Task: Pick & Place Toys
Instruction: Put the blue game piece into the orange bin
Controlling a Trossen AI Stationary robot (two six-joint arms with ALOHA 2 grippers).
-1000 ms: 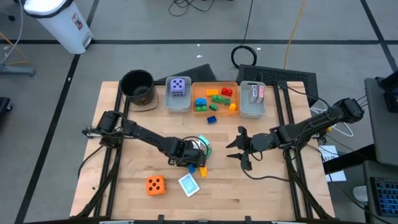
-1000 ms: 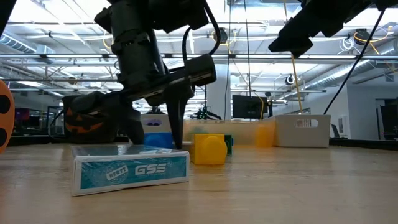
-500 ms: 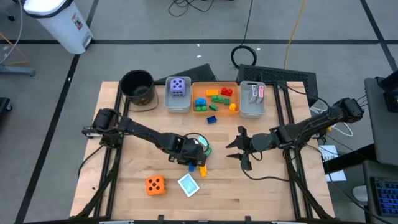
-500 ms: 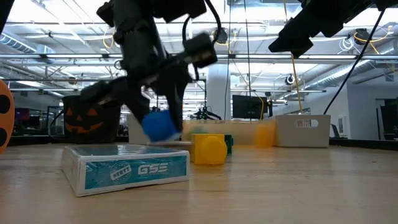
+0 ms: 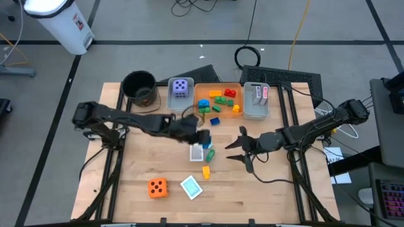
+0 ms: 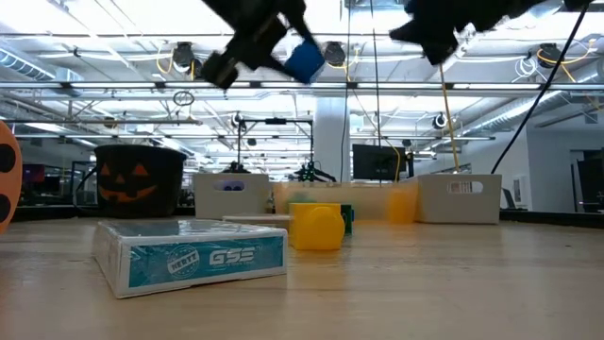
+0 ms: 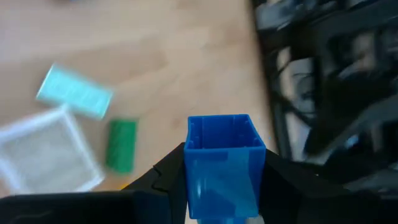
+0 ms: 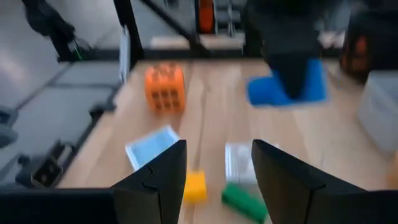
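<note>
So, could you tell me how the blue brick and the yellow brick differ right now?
The blue brick is clamped in the left gripper well above the table; the yellow brick sits loose on the wood. The blue looks taller, the yellow squatter. Both are small plastic bricks.

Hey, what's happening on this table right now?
The left end effector is shut on a small blue plastic brick and holds it in the air near the orange rectangular bin of bricks. The right end effector, fingers open and empty, waits over the wooden table. An orange dotted die, a yellow brick and a teal card pack lie loose.
</note>
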